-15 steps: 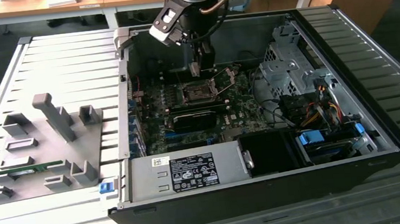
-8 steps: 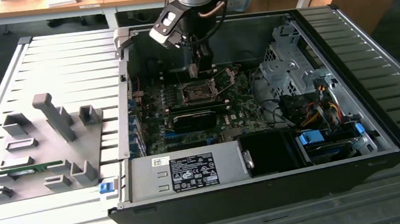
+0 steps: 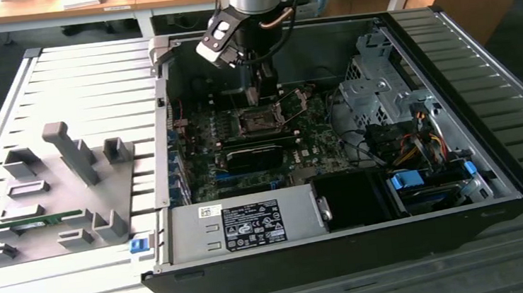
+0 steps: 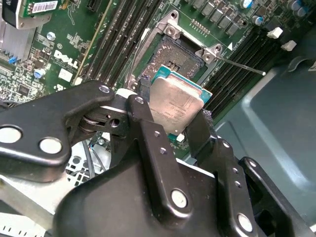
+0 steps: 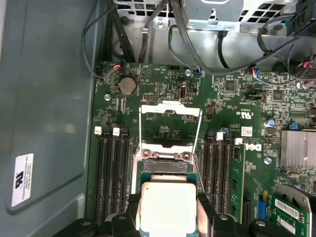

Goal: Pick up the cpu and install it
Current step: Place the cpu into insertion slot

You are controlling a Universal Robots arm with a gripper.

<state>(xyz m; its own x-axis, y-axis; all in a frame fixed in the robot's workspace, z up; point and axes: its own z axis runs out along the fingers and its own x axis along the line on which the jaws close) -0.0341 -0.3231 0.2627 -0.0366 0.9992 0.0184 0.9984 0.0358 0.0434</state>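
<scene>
- Gripping the cpu [image 4: 177, 101] by two opposite edges, the tool [image 4: 170, 116] is closed down to the chip's width, with the silver top facing the wrist cameras.
- The chip hangs over the near edge of the open socket [image 4: 175, 59] and is not seated. The socket's retaining frame [image 5: 170, 123] lies flipped back.
- The main risk, as I judge it, is the chip meeting the socket off-centre or tilted. It could then catch the rim or bend the contacts.
- The edge grip is also narrow, so a slip would drop the chip onto the motherboard [image 5: 163, 84].
- Memory slots [image 5: 111, 173] flank the socket closely, leaving the fingers little room.
- The computer case [image 3: 347, 260] lies open on the table [image 3: 76, 84]. Inside are the motherboard, a power supply [image 3: 240, 226], a drive cage [image 3: 379, 83] and loose cables [image 3: 417, 143].
- At the exterior view's left, a grey fixture plate [image 3: 62, 196] carries blocks and a green memory stick [image 3: 32, 223].
</scene>
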